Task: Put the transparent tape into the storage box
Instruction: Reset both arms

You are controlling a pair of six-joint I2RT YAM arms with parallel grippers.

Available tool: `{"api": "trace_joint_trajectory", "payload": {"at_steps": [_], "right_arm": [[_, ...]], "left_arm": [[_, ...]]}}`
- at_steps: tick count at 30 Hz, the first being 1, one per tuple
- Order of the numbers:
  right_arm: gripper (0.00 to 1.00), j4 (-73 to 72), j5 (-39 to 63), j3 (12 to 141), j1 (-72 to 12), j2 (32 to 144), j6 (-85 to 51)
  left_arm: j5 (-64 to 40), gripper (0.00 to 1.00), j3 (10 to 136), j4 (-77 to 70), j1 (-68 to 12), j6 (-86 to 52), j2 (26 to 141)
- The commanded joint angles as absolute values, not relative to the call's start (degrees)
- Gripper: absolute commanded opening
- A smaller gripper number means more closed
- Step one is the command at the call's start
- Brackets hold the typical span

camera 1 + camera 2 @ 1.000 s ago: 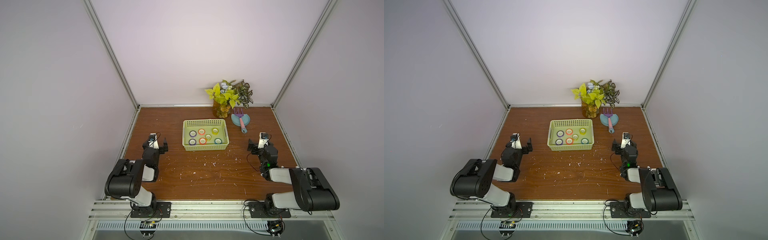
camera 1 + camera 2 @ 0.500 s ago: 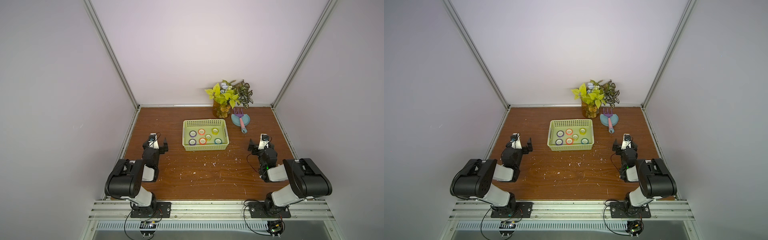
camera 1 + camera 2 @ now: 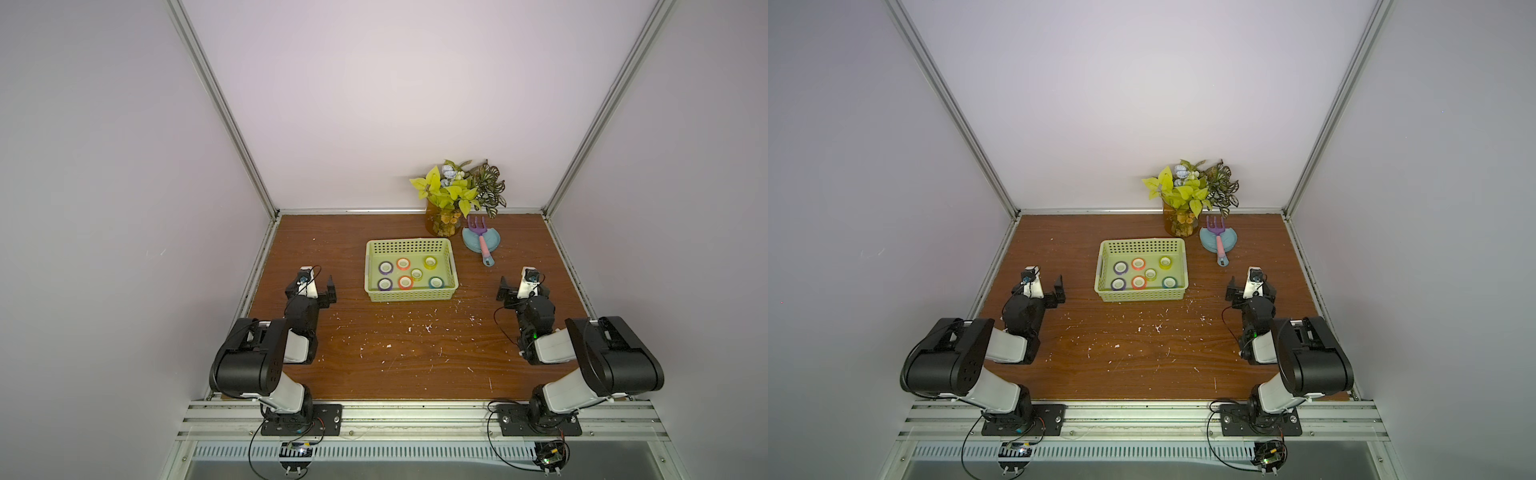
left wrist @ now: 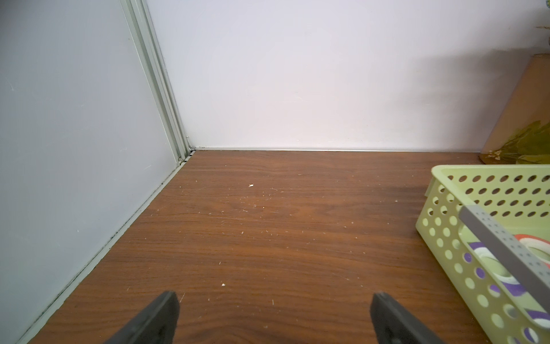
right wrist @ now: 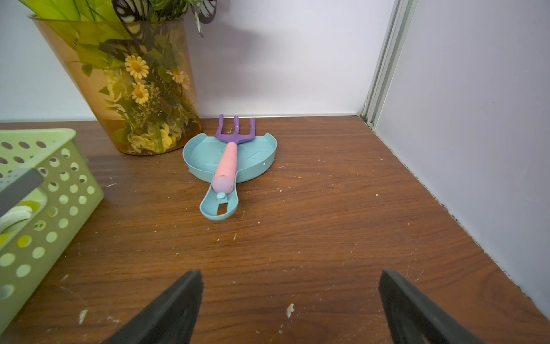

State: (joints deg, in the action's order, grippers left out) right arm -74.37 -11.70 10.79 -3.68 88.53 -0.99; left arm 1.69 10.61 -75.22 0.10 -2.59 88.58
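The storage box (image 3: 411, 296) (image 3: 1142, 296), a light green perforated basket, stands mid-table in both top views. Several tape rolls lie flat inside it: two purple (image 3: 385, 268), two orange-red (image 3: 403, 263), a yellow one (image 3: 429, 262), a colourless one (image 3: 416, 273) and a blue one (image 3: 435, 282). My left gripper (image 3: 312, 291) (image 4: 275, 300) hovers above the table, left of the box, open and empty. Open too, my right gripper (image 3: 524, 291) (image 5: 290, 277) sits to the right of the box with only bare wood between its fingers. The left wrist view catches the box's corner (image 4: 440, 232) with a purple roll (image 4: 476, 247) inside.
A vase of flowers (image 3: 444, 222) (image 5: 134, 98) stands at the back. Beside it lies a round blue dish (image 3: 471, 243) (image 5: 256, 155) with a pink-handled purple rake (image 3: 482, 241) (image 5: 227, 160). White crumbs dot the wooden table (image 3: 415, 353). Walls close in on three sides.
The right arm's elbow has moved forward, while its gripper stays in nearly the same spot. The left arm and the rolls have not moved.
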Motion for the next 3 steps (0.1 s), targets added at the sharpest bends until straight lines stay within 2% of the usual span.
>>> {"api": "trace_joint_trajectory", "payload": {"at_steps": [1,3], "right_arm": [[0.99,-77.59,-12.30,11.40,-3.87,88.42,-0.53],[0.99,-77.53,-12.30,11.42,-3.87,88.42,-0.53]], "left_arm": [[1.19,0.99,11.14,-76.55,0.70,-1.85,88.97],[0.71,0.99,11.13,-76.56,0.70,-1.61,88.86]]}}
